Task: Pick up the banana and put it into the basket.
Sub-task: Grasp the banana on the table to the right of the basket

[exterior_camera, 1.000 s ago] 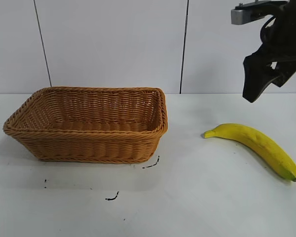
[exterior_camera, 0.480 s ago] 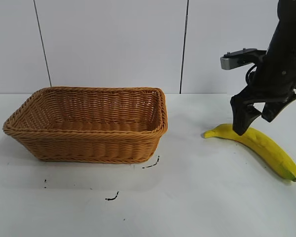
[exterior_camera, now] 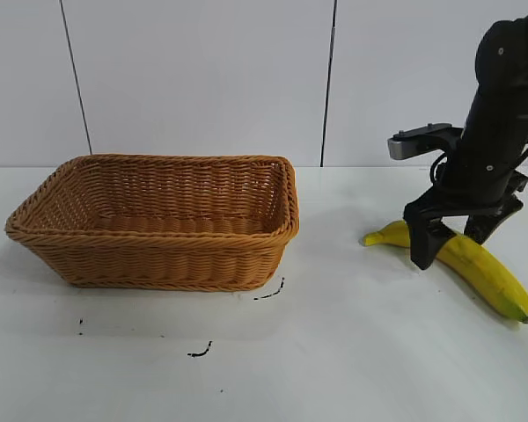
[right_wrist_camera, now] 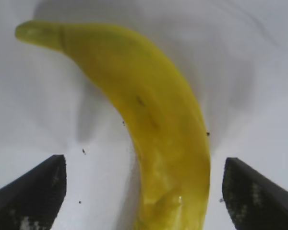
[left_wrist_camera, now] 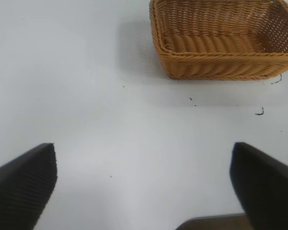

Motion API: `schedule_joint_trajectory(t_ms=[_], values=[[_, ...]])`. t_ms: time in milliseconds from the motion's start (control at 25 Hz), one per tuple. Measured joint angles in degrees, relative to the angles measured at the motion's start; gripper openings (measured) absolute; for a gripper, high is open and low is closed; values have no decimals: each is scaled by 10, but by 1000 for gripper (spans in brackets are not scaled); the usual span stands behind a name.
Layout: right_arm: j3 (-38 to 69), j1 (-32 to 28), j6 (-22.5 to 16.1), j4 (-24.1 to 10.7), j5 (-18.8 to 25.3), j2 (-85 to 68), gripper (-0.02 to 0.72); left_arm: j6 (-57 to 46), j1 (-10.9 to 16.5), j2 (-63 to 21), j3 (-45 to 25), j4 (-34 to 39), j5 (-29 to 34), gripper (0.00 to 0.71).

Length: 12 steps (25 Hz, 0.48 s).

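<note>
Exterior view shows the table [exterior_camera: 352, 352] as the big white stage for everything, bare apart from a few small black marks [exterior_camera: 200, 352] in front of the basket.

Next biggest is the basket [exterior_camera: 158, 264], sitting empty toward the left with its open top facing up, so it looks ready to take a drop from above. It's well apart from the fruit, which means whatever gets lifted has to be carried sideways across open table and clear that braided rim.

Then the right arm [exterior_camera: 502, 105], coming almost straight down over the right side of the table. Makes sense for a top-down grab on something lying flat.

The banana [exterior_camera: 475, 264] lies on the table at the right, stem end pointing toward the basket, not lifted yet. The right gripper [exterior_camera: 453, 244] straddles it nearer the stem half, jaws spread wide with one finger on each side. In the right wrist view the banana [right_wrist_camera: 153, 120] runs right down the middle between the two fingertips [right_wrist_camera: 31, 189], with clear table on both sides, so nothing is squeezed yet. My guess is closing is the next move.

Left gripper [left_wrist_camera: 144, 191] just hangs over bare table, jaws wide apart, holding nothing, pointed toward the basket [left_wrist_camera: 221, 67].
</note>
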<state>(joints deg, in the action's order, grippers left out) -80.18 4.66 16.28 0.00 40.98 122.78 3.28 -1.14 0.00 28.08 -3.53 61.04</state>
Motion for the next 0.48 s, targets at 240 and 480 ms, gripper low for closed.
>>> schedule_joint_trajectory(t_ms=[240, 480], values=[[0, -20, -7, -4, 18, 4, 590, 0, 0, 0, 0, 0, 0, 695], [0, -6, 9, 8, 20, 6, 590, 0, 0, 0, 0, 0, 0, 695]])
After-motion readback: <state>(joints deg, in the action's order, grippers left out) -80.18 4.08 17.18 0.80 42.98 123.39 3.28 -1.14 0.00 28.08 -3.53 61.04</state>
